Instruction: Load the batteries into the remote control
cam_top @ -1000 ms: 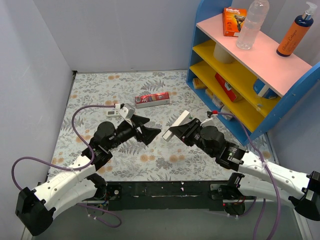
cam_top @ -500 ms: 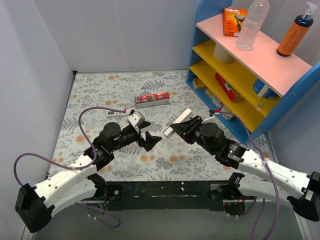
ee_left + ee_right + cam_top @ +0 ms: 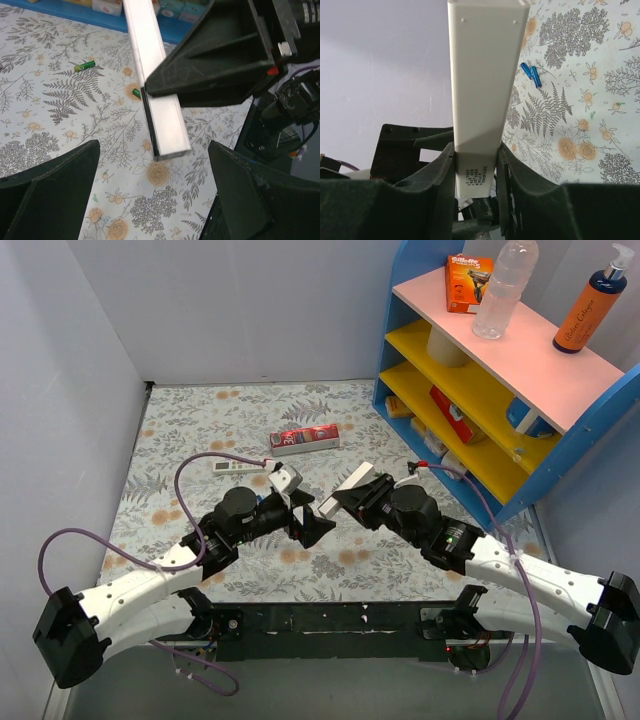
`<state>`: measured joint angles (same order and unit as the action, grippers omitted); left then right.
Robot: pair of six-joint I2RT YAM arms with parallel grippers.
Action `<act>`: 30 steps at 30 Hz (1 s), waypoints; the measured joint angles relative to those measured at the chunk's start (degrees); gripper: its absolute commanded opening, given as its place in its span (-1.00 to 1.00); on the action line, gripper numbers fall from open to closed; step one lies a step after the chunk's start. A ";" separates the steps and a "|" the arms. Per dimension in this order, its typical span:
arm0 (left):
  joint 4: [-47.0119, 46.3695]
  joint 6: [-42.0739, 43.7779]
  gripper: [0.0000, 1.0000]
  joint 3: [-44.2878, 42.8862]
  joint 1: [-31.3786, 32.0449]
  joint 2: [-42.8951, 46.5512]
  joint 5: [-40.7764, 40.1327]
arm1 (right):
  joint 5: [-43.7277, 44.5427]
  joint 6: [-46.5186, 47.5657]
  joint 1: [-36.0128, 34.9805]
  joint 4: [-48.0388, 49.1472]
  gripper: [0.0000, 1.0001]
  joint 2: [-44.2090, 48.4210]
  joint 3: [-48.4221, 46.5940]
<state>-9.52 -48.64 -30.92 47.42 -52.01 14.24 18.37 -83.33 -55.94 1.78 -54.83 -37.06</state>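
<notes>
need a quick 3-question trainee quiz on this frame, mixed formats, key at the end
1. True or false: the left gripper is shut.
2. What holds the remote control? A) left gripper B) right gripper C) nothing
3. Fill in: the two batteries lying in the right wrist view are ____ in colour.
Key: 1 false; 2 B; 3 blue.
</notes>
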 measured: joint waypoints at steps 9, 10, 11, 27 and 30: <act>-6.19 -11.23 0.44 2.51 0.35 -2.80 -4.96 | -2.01 -2.93 0.00 2.75 -0.97 -0.59 1.75; -6.80 -12.11 0.33 2.84 0.37 -2.95 -5.14 | -2.10 -3.17 0.00 3.06 -0.97 -0.70 1.81; -7.23 -12.57 0.25 2.95 0.42 -3.15 -5.27 | -2.21 -3.39 0.00 3.32 -0.97 -0.74 1.95; -7.76 -16.65 -1.00 2.69 1.42 -4.28 -7.91 | -1.92 -0.37 0.07 6.14 0.26 -1.31 3.21; -2.58 -16.52 -1.00 0.61 1.22 -4.48 -9.35 | -1.22 9.03 0.04 6.05 0.25 0.70 3.10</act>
<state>-12.10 -65.17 -30.30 48.64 -56.49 4.89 17.15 -74.30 -55.90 7.84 -54.13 -33.95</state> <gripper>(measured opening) 0.316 0.629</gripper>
